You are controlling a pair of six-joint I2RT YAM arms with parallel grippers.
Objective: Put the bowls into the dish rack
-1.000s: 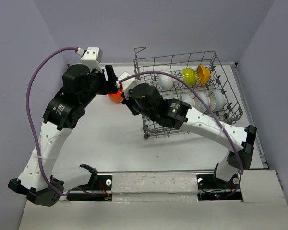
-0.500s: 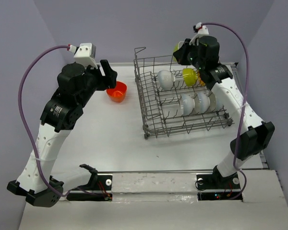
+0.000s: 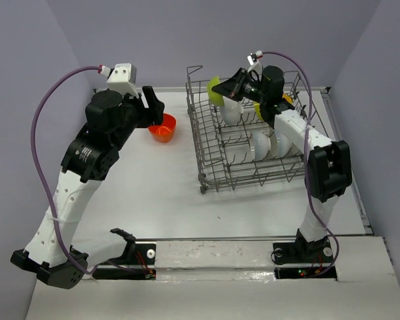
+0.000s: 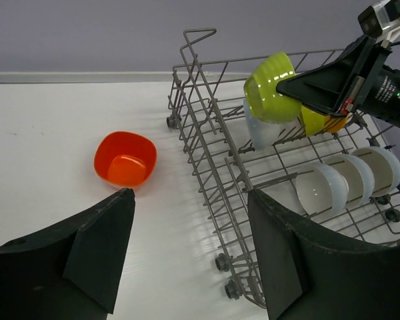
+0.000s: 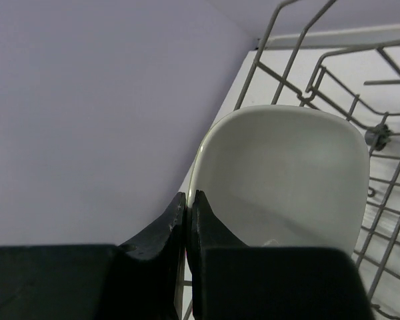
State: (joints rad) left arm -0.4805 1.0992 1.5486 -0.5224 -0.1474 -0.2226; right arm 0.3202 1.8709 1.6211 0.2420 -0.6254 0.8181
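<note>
A lime green bowl (image 3: 217, 90) (image 4: 272, 79) hangs tilted over the back left of the dish rack (image 3: 210, 150) (image 4: 207, 143), with my right gripper (image 3: 225, 89) (image 4: 281, 85) (image 5: 187, 199) shut on its rim. In the right wrist view its pale inside (image 5: 287, 173) fills the centre right of the frame. Just below it a white bowl (image 3: 230, 113) (image 4: 259, 130) stands in the rack. A red-orange bowl (image 3: 163, 128) (image 4: 125, 160) sits on the table left of the rack. My left gripper (image 3: 153, 103) (image 4: 190, 197) hovers open above and behind it, holding nothing.
More bowls stand on edge in the rack: an orange-yellow one (image 4: 318, 121) behind my right gripper and three white ones (image 3: 260, 145) (image 4: 320, 190) in the middle row. Lilac-grey walls close in at the back and both sides.
My right arm has swung from the rack's far right corner leftward over the rack, carrying the lime green bowl. A second ago it reached across beside the red-orange bowl. My left gripper has barely shifted.
</note>
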